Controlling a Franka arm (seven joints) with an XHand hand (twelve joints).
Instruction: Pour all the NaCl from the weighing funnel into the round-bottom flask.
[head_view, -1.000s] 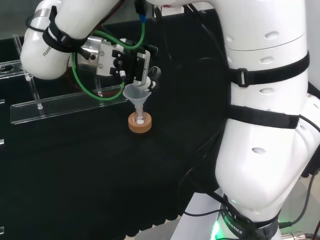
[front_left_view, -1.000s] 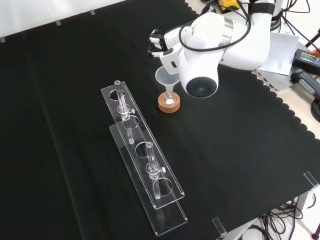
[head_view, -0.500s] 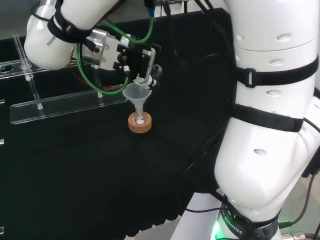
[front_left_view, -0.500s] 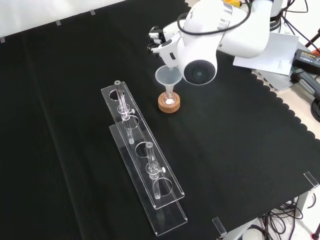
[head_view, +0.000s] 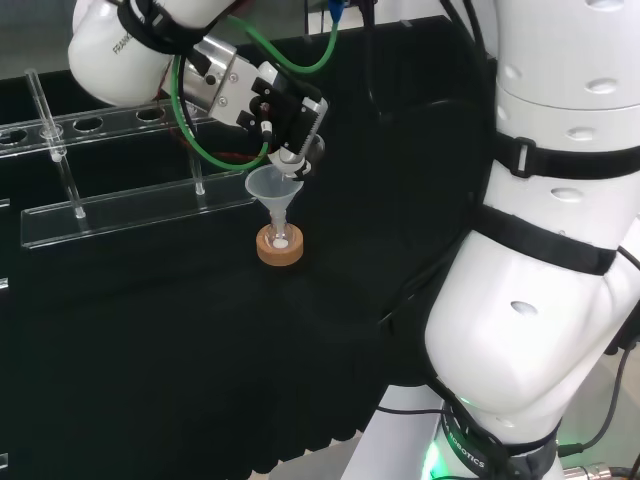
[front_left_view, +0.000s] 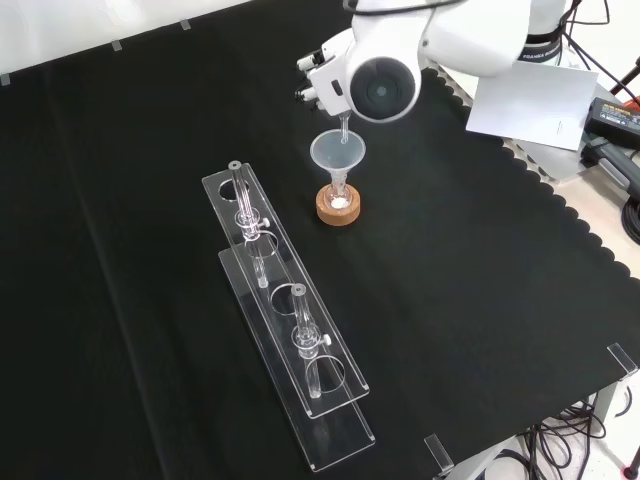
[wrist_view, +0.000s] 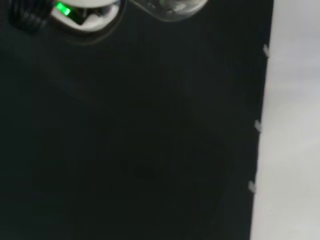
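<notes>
In the front view, going left to right, a clear acrylic rack with two tiers stands on the cloth, with two clear uprights in it. Right of it sits the cork ring (front_left_view: 338, 207) with the small round-bottom flask (front_left_view: 339, 199) on it, white NaCl (head_view: 282, 243) lying in its bulb. A clear plastic funnel (front_left_view: 337, 153) stands in the flask's neck. Just above its rim hangs the hand (front_left_view: 322, 82), with the slim glass weighing funnel (front_left_view: 344, 128) tipped steeply down, its lower end at the funnel's mouth.

Over the last second the hand has tilted further — it stayed at about the same height and place over the funnel. That steeper tilt suggests the pour is near its end, the last grains being shaken down.

In the head view the fingers (head_view: 300, 158) look closed on the weighing funnel's upper end.
</notes>
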